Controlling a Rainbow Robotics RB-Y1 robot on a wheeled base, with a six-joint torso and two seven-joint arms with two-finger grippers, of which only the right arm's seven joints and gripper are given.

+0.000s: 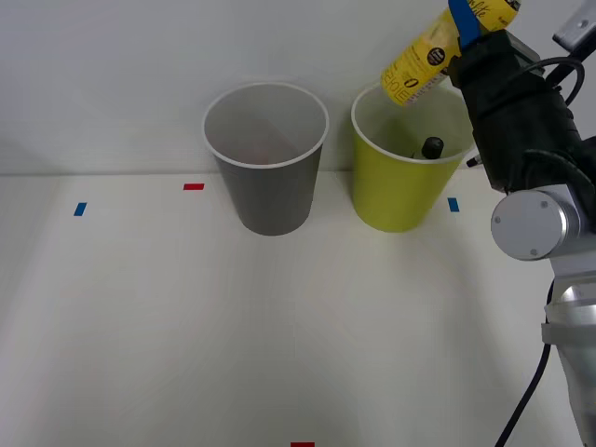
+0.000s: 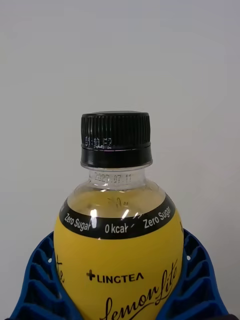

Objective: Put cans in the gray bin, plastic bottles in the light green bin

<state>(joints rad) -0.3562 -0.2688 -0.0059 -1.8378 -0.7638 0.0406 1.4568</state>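
Yellow bottle is held in the air above the far right part of the table, its body clamped between the blue ribbed fingers of the right gripper. In the wrist view the fingers curve around both sides of the yellow body below the neck, so the jaws are closed on the bottle at roughly its full width. The black screw cap is on and seated against its collar ring.

In the front view the bottle is tilted, its lower end pointing down and to the left toward the mouth of the light green bin. That end hangs just above the bin's far rim and is not yet inside it. The tilt appears to aim the bottle into the opening, so that it would fall in on release.

A second bottle already lies inside the light green bin; its black cap shows near the inner wall. The gray bin stands just beside the green one, to its left, and apart from it. No cans can be seen on the table.

Judgement: the current step is the drop. The lower end sits near the rim, so early release risks a rim strike.
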